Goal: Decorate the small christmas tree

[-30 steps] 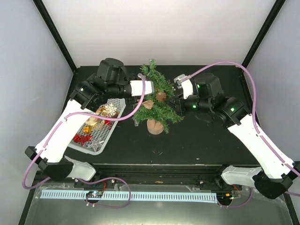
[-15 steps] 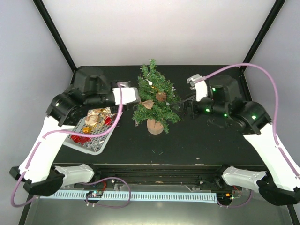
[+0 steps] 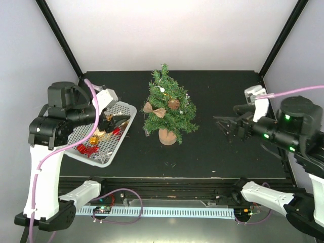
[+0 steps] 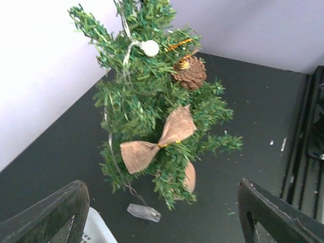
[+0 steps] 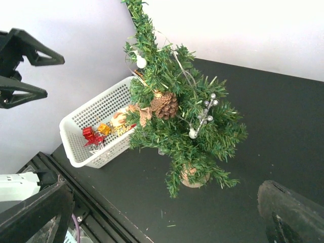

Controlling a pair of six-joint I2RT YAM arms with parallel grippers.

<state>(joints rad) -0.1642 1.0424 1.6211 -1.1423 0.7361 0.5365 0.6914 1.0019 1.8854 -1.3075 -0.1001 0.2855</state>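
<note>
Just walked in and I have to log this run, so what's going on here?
Decorating is under way on a small green fir tree on a round wooden base, standing upright. It carries a burlap bow, a pine cone, a white ball and a silver berry sprig. Both the left gripper, above the white plastic basket of red and gold ornaments, and the right gripper are open, empty and clear of the tree.

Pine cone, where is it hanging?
In the top view the pine cone hangs on the small christmas tree, just right of the burlap bow.
</note>
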